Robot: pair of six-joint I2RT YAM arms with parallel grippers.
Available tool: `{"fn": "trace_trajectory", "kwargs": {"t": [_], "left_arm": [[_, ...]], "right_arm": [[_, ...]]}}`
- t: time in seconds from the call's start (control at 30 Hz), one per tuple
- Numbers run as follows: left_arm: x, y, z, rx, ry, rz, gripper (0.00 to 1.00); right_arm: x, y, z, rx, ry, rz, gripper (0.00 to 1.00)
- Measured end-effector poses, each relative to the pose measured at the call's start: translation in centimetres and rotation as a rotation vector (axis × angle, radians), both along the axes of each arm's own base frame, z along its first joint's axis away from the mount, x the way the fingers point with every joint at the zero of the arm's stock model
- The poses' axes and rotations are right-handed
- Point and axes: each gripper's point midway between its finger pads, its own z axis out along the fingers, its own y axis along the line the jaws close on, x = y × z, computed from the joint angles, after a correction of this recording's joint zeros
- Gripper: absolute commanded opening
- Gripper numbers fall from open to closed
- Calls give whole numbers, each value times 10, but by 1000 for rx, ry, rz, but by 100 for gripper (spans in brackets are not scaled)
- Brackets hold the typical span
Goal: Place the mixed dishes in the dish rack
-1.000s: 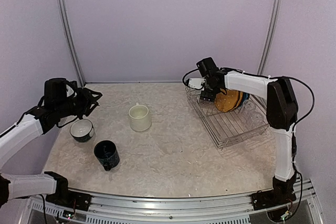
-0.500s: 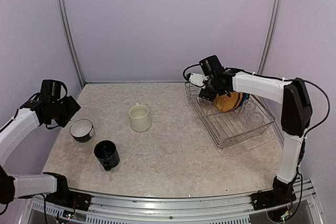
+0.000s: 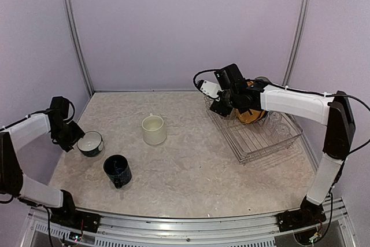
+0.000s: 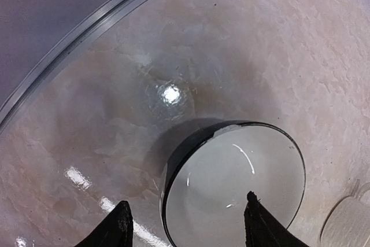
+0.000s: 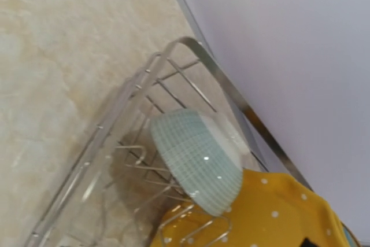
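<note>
A dark cup with a white inside (image 3: 91,143) (image 4: 231,186) stands at the table's left. My left gripper (image 3: 72,141) (image 4: 188,224) is open low over its left rim, one fingertip (image 4: 254,224) over the inside, the other over the table outside. A dark blue mug (image 3: 117,170) and a cream mug (image 3: 154,129) stand upright nearby. The dish rack (image 3: 248,148) (image 5: 173,47) holds a yellow dotted plate (image 3: 251,113) (image 5: 277,212) and a pale teal checked bowl (image 5: 196,160) on its side. My right gripper (image 3: 221,107) hangs open and empty over the rack's far left corner.
A clear glass (image 3: 276,122) sits in the rack's right part. Metal frame posts (image 3: 75,33) rise at the back corners. The table's left edge rail (image 4: 75,39) runs close behind the dark cup.
The left gripper has swung down and left from above the table, opening, and now sits at the dark cup's rim. The right gripper has drawn back left and up from the rack.
</note>
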Motion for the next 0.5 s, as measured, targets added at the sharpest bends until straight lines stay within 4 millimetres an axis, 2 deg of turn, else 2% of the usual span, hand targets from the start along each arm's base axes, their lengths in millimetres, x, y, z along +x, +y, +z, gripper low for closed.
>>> {"fn": "trace_trajectory", "kwargs": {"t": [0.13, 0.27, 0.37, 0.5], "left_arm": [[-6, -3, -29, -46, 70, -5, 45], [-8, -11, -48, -96, 109, -25, 32], [-8, -17, -54, -129, 117, -42, 21], [-6, -24, -54, -168, 105, -63, 2]], "right_arm": [[-7, 7, -6, 5, 12, 12, 83], [-12, 12, -10, 6, 21, 23, 83], [-15, 15, -11, 8, 25, 28, 83], [-19, 18, -12, 17, 31, 29, 83]]}}
